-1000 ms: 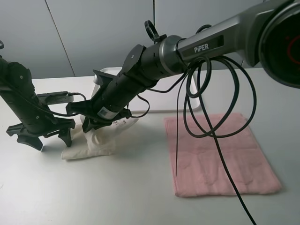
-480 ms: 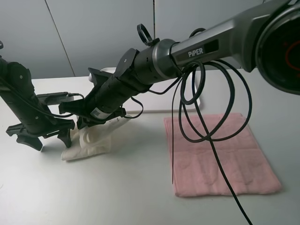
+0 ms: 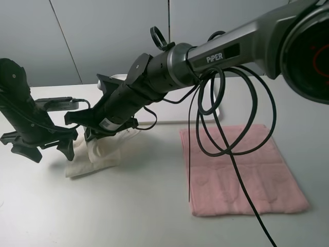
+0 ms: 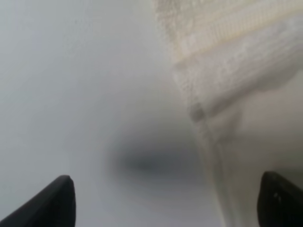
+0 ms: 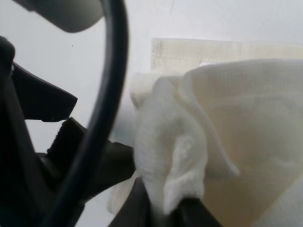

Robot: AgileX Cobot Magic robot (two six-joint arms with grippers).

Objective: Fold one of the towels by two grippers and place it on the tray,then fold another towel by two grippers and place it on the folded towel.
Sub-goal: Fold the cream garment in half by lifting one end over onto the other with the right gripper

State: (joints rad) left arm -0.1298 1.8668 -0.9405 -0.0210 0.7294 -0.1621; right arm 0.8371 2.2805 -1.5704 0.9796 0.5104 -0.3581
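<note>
Pink towel (image 3: 277,180) lies flat and spread out on the table (image 3: 128,216), on the right side, well apart from both grippers. Behind the arms I see the white tray (image 3: 172,112), mostly hidden by the right arm. The cream towel (image 3: 100,154) is bunched on the table in front of the tray, with one fold raised. The right gripper (image 3: 95,135) reaches across the middle, and its fingers are pinched tight on this raised fold. The left gripper (image 3: 49,149) stands just beside the cream towel's edge, its fingers spread wide and holding nothing.
</note>
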